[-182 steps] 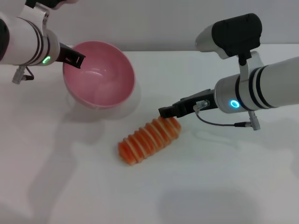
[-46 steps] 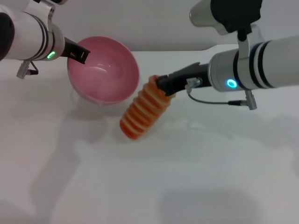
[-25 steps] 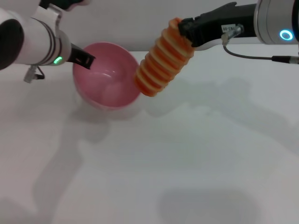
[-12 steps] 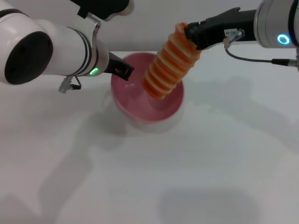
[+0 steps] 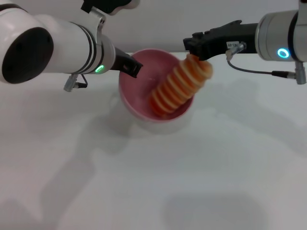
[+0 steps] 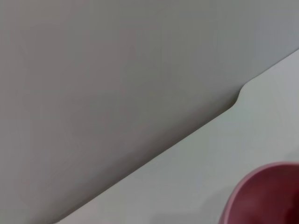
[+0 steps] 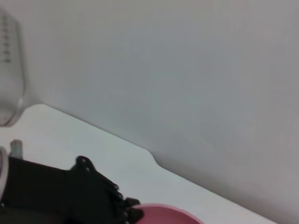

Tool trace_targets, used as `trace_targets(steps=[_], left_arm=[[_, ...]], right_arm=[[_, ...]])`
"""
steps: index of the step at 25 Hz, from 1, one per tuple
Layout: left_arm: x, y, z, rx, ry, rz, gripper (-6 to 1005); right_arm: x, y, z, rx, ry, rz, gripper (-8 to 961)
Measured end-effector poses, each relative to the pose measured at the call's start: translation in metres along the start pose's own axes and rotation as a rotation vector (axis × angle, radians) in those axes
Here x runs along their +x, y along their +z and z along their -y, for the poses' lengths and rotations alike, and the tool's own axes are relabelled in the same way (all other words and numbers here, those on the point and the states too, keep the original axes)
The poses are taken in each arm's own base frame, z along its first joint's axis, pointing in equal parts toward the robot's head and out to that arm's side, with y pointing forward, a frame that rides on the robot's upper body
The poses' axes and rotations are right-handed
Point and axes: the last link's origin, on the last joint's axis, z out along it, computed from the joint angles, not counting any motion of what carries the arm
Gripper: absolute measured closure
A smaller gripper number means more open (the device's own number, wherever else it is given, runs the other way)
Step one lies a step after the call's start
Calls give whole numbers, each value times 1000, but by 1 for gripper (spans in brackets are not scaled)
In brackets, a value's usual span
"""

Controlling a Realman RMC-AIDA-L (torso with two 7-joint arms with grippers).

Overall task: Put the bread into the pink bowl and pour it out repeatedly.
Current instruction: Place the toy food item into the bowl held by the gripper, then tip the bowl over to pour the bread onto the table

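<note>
The left arm reaches in from the left edge of the head view, its forearm sloping down toward the middle, and the left claw is clamped on the far-left rim of the round, glossy pink plastic bowl, which sits on the white table. The right arm comes in level from the right, and the right claw sits just above the top end of the elongated orange toy bread with pale cream ridged stripes; it has let go of that end. The bread leans steeply, lower end down inside the bowl, upper end resting over the bowl's far-right rim
</note>
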Motion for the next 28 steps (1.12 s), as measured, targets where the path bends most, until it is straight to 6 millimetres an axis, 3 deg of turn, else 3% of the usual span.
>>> trace_targets(steps=[7, 12, 20, 28], left_arm=[[1, 0, -1, -5, 3, -5, 953], [2, -1, -3, -8, 26, -9, 953], [9, -2, -26, -53, 79, -60, 953], [13, -2, -54, -114, 142, -123, 953]], right_arm=[[0, -3, 15, 72, -52, 103, 630], [4, -25, 38, 254, -209, 291, 394], [51, -66, 86, 480, -93, 320, 315], [82, -82, 105, 555, -1, 288, 286]])
